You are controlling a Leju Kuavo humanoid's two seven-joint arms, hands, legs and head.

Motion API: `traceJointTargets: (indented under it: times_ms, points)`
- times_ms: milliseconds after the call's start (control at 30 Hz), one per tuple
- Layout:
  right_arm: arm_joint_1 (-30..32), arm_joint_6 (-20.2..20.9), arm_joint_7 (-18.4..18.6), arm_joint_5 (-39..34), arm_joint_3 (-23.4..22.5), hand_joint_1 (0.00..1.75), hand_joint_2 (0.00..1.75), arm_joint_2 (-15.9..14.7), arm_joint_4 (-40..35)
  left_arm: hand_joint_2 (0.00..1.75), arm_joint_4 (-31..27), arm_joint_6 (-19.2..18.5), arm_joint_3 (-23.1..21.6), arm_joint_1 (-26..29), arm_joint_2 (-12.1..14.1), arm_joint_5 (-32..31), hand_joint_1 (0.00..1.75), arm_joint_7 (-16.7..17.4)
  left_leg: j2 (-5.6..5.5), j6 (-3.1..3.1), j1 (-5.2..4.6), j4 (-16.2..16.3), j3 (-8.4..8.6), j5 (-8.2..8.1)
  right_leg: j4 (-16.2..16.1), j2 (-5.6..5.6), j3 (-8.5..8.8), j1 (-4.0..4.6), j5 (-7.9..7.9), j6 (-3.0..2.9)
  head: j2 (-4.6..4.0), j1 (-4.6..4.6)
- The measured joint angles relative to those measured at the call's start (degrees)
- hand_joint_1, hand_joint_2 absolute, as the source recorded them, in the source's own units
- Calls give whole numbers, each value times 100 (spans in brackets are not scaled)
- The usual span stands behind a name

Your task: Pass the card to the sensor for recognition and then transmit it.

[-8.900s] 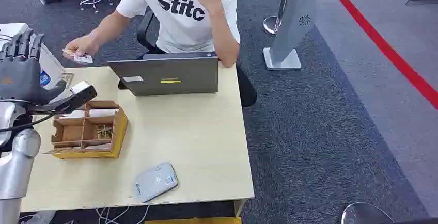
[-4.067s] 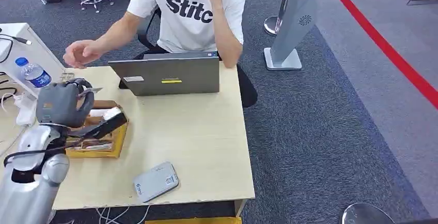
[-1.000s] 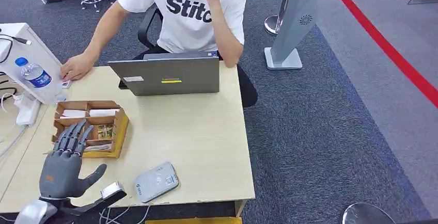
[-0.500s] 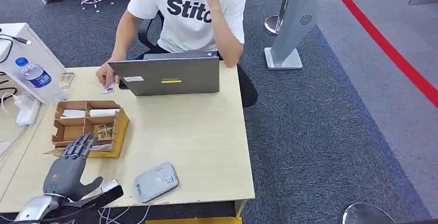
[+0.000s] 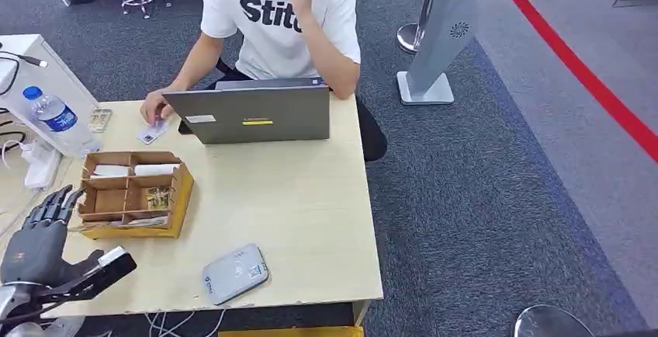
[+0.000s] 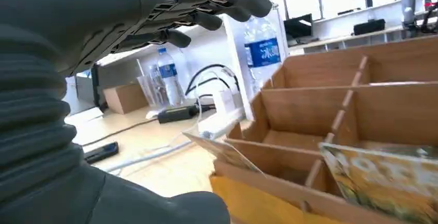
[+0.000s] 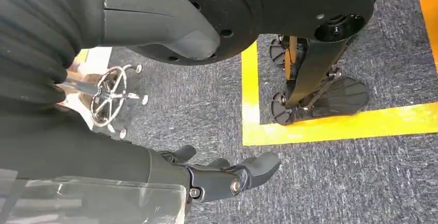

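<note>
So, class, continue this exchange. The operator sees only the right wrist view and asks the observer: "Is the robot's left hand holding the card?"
Observer: No. The left hand holds nothing; its fingers are spread beside the brown cardboard divided box.
Operator: Where is the card, then?
Observer: A small pale card lies on the light wooden table, at the fingertips of the person's hand, next to the grey laptop.
Operator: And the sensor?
Observer: The flat grey rounded sensor pad lies near the table's front edge, apart from the left hand.
</note>
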Motion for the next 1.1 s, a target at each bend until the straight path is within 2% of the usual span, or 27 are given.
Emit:
traceJointTargets:
  times_ms: [233,333,667,1100]
  points:
    - [-13,13,20,85,2,0,175,-2,0,175,138,70,70,-192,-20,-193,0,7,-1,0,-1,0,0,0,-2,0,-1,0,0,0,0,2]
    - [-15,249,37,138,37,0,175,-81,0,175,269,-94,52,-298,-76,-385,0,7,0,0,-2,0,0,0,-3,0,-2,-2,0,0,2,2]
    - [-21,389,44,170,41,0,175,-168,0,175,647,-231,-374,-436,-256,-654,0,7,2,0,-3,1,0,0,-3,1,-3,-2,1,0,2,2]
    - [-21,391,44,188,42,0,175,-186,0,175,754,-221,-568,-493,-330,-697,0,15,2,0,-3,1,0,0,-3,1,-4,-2,0,0,0,2]
